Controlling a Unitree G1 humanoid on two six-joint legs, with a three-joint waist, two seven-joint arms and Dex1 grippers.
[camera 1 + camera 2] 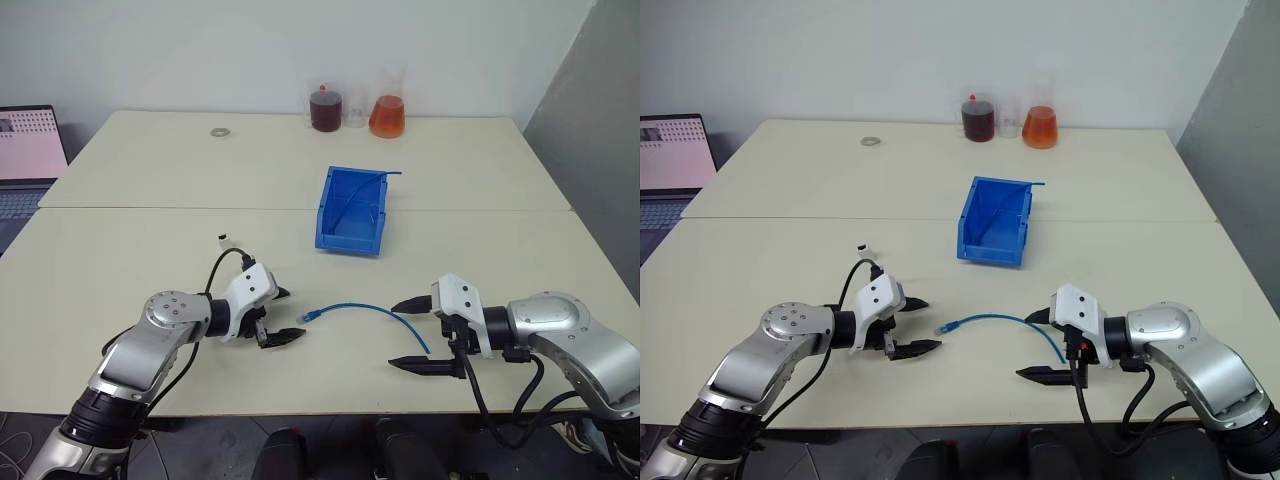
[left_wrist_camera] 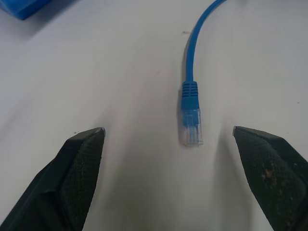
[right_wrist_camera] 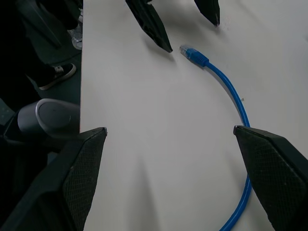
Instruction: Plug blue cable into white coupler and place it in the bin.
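We can read no words or numbers here. The laptop (image 1: 28, 150) at the left edge has a lit screen with rows of tiny marks, but they are too small for us to read. The bin (image 1: 352, 209), the cable (image 1: 370, 310) and the beakers (image 1: 355, 108) at the top have no labels we can see.

Two pale tables (image 1: 150, 190) butted together, laptop (image 1: 28, 160) off far left, silver ring (image 1: 219, 131) far left-centre, dark-red beaker (image 1: 325, 108), empty glass (image 1: 354, 108), orange flask (image 1: 387, 112) along far edge
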